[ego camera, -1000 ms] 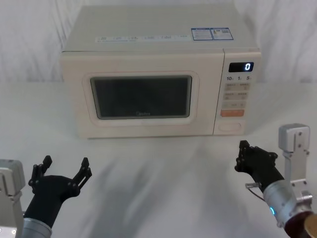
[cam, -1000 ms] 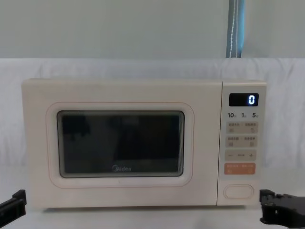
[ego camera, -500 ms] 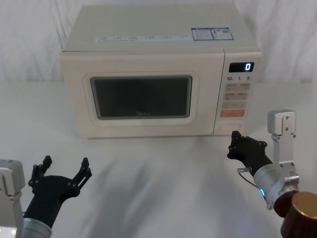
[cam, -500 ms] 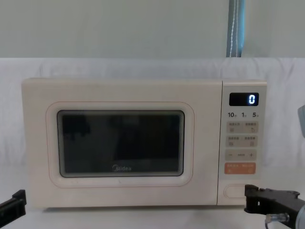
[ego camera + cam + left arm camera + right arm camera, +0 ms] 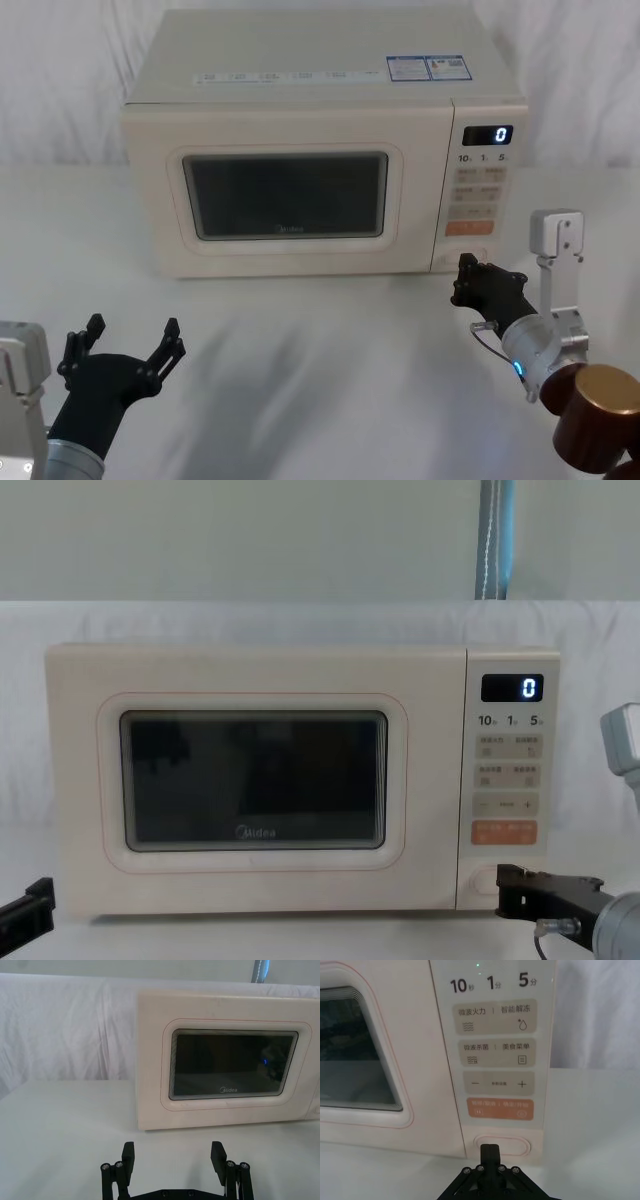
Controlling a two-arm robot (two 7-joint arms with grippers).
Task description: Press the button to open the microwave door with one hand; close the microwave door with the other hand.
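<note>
Jaws together, the right gripper (image 5: 489, 1152) is held at the button (image 5: 501, 1145), possibly touching it.
Low on the panel, the button is beside the shut door (image 5: 285, 195); the left gripper (image 5: 128, 343) is parked, jaws apart.

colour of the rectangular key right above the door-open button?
Orange key, with pale markings, just above the cream button. The right wrist view shows it best.
</note>
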